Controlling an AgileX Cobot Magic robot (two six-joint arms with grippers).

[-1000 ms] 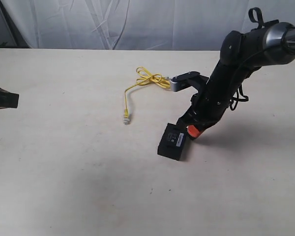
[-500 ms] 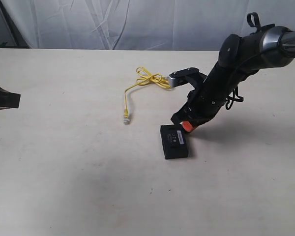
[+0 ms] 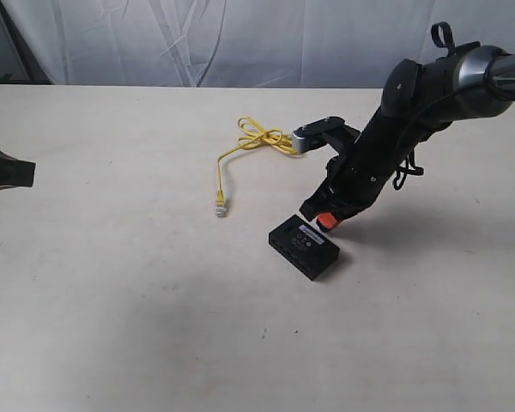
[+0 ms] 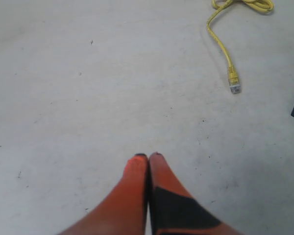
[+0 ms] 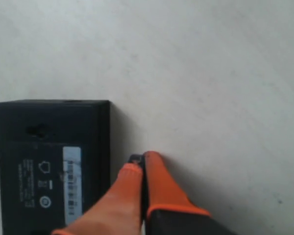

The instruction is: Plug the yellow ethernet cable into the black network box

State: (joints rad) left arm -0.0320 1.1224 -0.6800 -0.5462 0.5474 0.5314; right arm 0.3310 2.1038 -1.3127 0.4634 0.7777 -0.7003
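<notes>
Two grippers show, both with orange fingers pressed together on nothing. At the far left edge of the exterior view, your left gripper (image 4: 148,157) hangs over the table (image 3: 112,300), well apart from everything else. Near the centre, a little above the middle, lies the cable (image 3: 240,148). Its tied loop is uppermost, and one strand runs down-left to a plug (image 3: 220,206) lying free. Right of that plug and lower, the box (image 3: 305,246) lies flat, label up, at an angle. Your right gripper (image 3: 328,221) reaches down from the upper right, tips just beside the box's upper-right edge; whether they touch it, you cannot tell.
</notes>
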